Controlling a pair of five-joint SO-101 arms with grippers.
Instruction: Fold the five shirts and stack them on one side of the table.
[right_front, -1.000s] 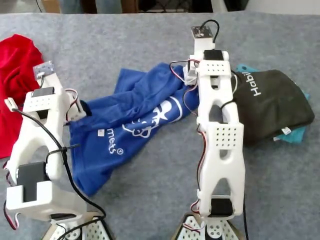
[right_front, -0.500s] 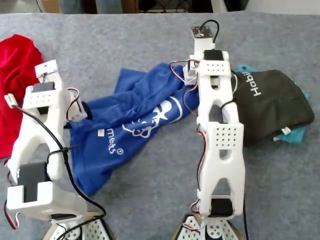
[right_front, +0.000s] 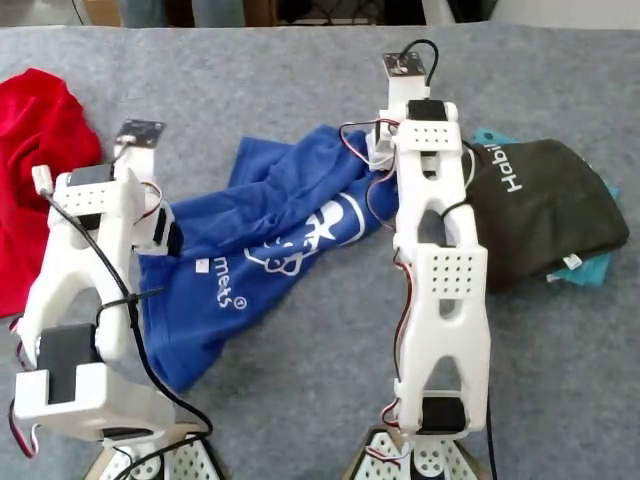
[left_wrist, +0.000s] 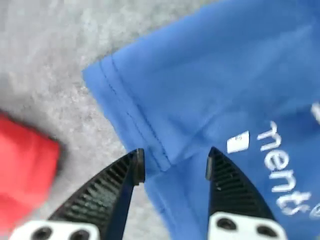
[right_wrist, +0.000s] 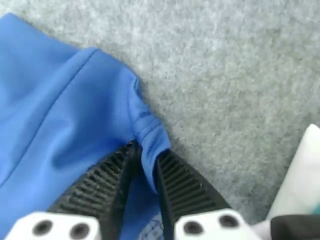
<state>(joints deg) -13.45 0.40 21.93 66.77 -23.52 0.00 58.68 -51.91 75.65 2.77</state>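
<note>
While your right end effector (right_wrist: 145, 159) is pinched narrow on a bunched fold of the blue shirt (right_front: 270, 240), you have a red shirt (right_front: 35, 140) heaped at the left edge of the desk (right_front: 300, 70), close beside the left arm, and a dark shirt (right_front: 545, 205) folded over a teal shirt (right_front: 592, 268) by the right edge. The blue shirt lies rumpled mid-desk between both arms, its long axis slanting from the near left corner toward the far edge. Your left end effector (left_wrist: 172, 165) is part open over its stitched hem.

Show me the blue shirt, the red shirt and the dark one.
blue shirt (right_front: 290, 185): high view, plain upper part.
red shirt (right_front: 30, 130): high view, upper part.
dark shirt (right_front: 550, 215): high view, middle.
</note>
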